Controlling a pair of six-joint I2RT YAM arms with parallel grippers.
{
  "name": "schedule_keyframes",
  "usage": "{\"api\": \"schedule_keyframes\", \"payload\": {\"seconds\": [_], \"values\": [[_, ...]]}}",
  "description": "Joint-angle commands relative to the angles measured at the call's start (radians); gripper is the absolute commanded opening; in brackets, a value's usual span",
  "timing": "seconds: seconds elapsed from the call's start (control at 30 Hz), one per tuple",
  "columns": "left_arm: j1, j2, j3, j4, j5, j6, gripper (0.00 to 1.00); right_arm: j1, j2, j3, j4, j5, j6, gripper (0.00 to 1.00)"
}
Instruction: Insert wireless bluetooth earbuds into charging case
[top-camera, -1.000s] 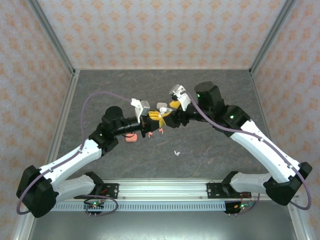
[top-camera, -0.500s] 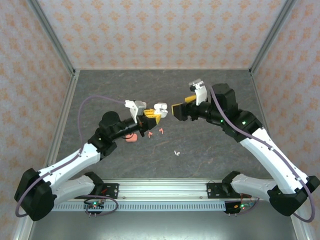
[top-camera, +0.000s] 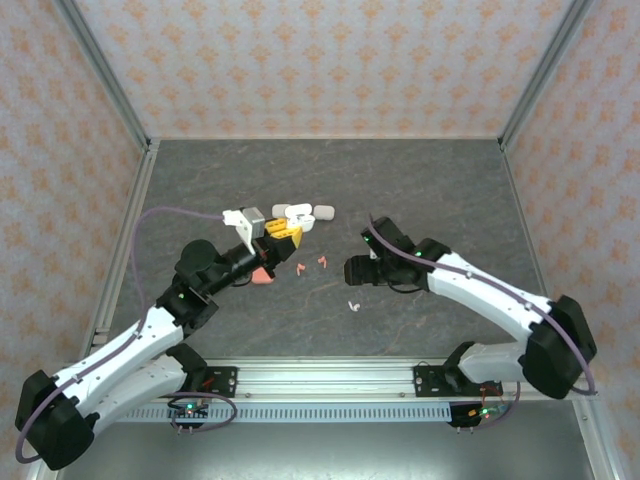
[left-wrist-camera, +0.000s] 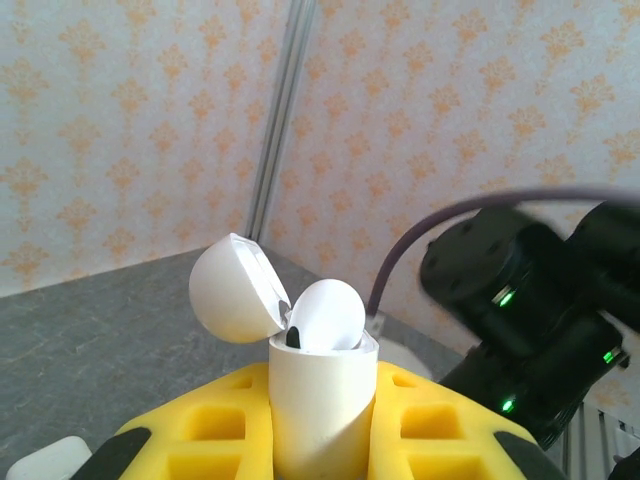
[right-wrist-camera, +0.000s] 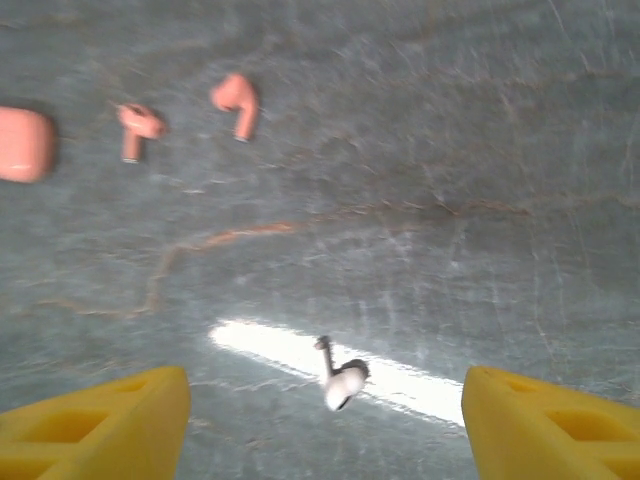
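My left gripper (left-wrist-camera: 320, 425) is shut on a white charging case (left-wrist-camera: 322, 410), held upright between the yellow fingers (left-wrist-camera: 195, 430). Its lid (left-wrist-camera: 232, 290) is flipped open and a white earbud (left-wrist-camera: 327, 315) sits in the case. From above, this gripper (top-camera: 283, 231) hovers left of centre with the case (top-camera: 297, 213) at its tip. My right gripper (top-camera: 352, 270) is open and low over the table, its yellow fingertips (right-wrist-camera: 545, 425) wide either side of a loose white earbud (right-wrist-camera: 342, 378) (top-camera: 352, 305). Two salmon-pink earbuds (right-wrist-camera: 238, 100) (right-wrist-camera: 138, 124) lie further off.
A pink case (top-camera: 263, 276) (right-wrist-camera: 22, 143) lies beside the pink earbuds (top-camera: 300, 268) (top-camera: 323, 261). More white cases (top-camera: 323, 211) (top-camera: 280, 210) sit behind the left gripper. The grey table (top-camera: 430, 190) is walled by patterned panels.
The right gripper has drawn away from the left gripper's case and dropped to the table over the white earbud. The left gripper has pulled back to the left with the case.
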Motion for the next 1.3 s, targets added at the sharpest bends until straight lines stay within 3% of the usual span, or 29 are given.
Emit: {"api": "schedule_keyframes", "payload": {"seconds": [0.0, 0.2, 0.5, 1.27], "values": [[-0.007, -0.021, -0.007, -0.016, -0.026, 0.029, 0.0, 0.014, 0.081, -0.005, -0.01, 0.078, 0.041, 0.72], [-0.007, -0.03, -0.004, -0.029, -0.029, 0.031, 0.0, 0.036, 0.225, 0.015, 0.008, 0.107, 0.045, 0.7], [-0.007, -0.021, 0.006, -0.039, -0.031, 0.037, 0.0, 0.061, 0.317, 0.011, 0.005, 0.106, 0.053, 0.63], [-0.007, -0.001, 0.011, -0.036, -0.026, 0.032, 0.0, 0.117, 0.342, -0.007, -0.018, 0.022, 0.028, 0.61]]}}
